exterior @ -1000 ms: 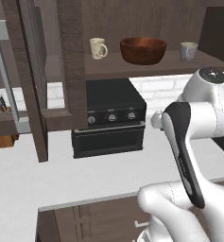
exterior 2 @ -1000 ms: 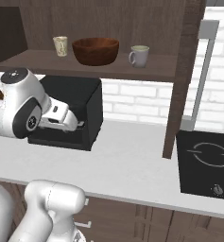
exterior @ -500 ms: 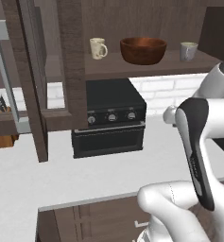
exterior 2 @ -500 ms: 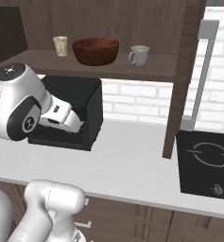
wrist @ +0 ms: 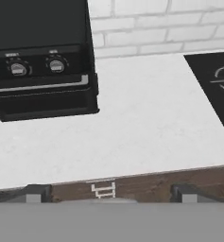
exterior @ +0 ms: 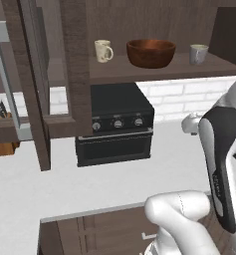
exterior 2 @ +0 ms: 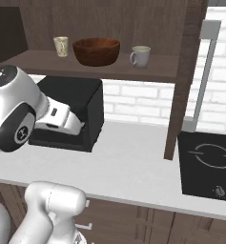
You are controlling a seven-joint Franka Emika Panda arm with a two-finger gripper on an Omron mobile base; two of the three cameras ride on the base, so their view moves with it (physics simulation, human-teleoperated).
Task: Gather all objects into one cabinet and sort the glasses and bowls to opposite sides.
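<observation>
Already the cream mug [exterior: 103, 50], wooden bowl [exterior: 151, 53] and grey-green mug [exterior: 198, 54] sit on the cabinet shelf [exterior: 154, 72], mugs flanking the bowl. Jaws stand wide, empty, low over the white surface [wrist: 146, 123]. Reaching up risks clipping the shelf edge (or the black oven [exterior: 117, 124] below it).

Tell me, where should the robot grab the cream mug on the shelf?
Probably by its body, coming in level from the open front of the shelf. The cream mug stands upright with its handle to one side, next to the brown bowl, and the cabinet closes in above it, so a sideways pinch across the cup looks easier than reaching from on top.
</observation>
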